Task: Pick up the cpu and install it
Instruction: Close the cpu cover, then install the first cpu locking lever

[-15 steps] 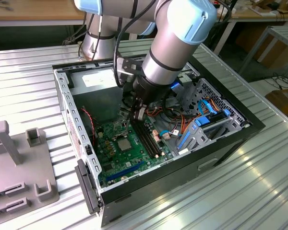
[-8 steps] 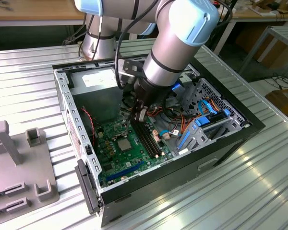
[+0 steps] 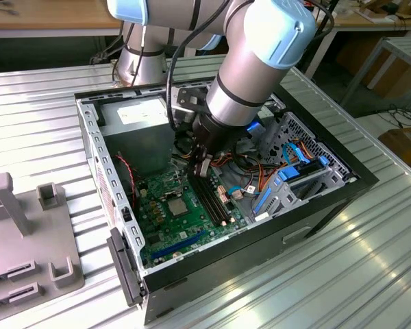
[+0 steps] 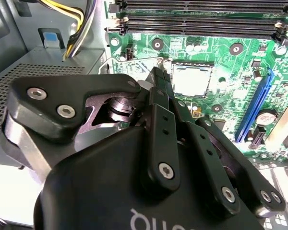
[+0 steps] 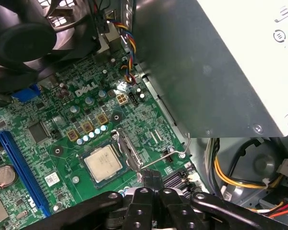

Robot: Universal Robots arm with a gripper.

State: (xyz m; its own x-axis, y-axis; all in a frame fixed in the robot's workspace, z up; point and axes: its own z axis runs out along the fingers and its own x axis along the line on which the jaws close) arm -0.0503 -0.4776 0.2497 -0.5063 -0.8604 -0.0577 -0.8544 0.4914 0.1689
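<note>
Here, the small, flat, silver-grey square cpu [image 5: 102, 163] already lies face up inside its metal-framed socket [image 5: 116, 160] on the green motherboard [image 3: 185, 219], so the seating part of the work looks done, judging by how squarely the chip sits within the frame. In the exterior view the chip [image 3: 176, 205] sits near the middle of the board, and the black tool [image 3: 203, 168] hangs just off it toward about one o'clock, over the long black memory slots [image 3: 212, 199]. In both wrist views the tool's black fingers [image 5: 151, 184] come together to a narrow tip with no gap that I can make out between them and nothing held; the tip points at the socket's edge, close to the thin wire retention lever [image 5: 165, 155], which stands raised off the board rather than latched down. That suggests the socket is not yet locked, though whether the tip touches the lever or the frame I cannot tell. In the second wrist view the chip [image 4: 191, 79] shows beyond the tool [image 4: 158, 76] at roughly two o'clock. The open black computer case [image 3: 329, 199] rests on the ribbed metal table [image 3: 370, 274], lying on its side so the board faces upward for the arm.
</note>
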